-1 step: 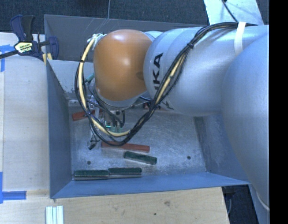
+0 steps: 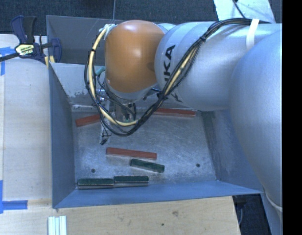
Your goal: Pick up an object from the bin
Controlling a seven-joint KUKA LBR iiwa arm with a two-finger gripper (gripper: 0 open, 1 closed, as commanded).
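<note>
3 green bars (image 2: 147,166), 3 red bars (image 2: 131,153), grey bin (image 2: 62,146), arm (image 2: 214,67) above

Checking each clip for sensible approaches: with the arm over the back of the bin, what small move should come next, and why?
Probably a short descent, nudged toward the view's left: the gripper hangs over the red-brown bar at the bin's far left, whose end juts out on that side. The green bars lie farther off, by the near wall.

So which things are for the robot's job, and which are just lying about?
For the job: gripper, grey bin, back-left reddish stick nearest it.

Just lying about: back-right reddish stick, middle reddish stick, short dark green stick, two front dark green sticks.
</note>
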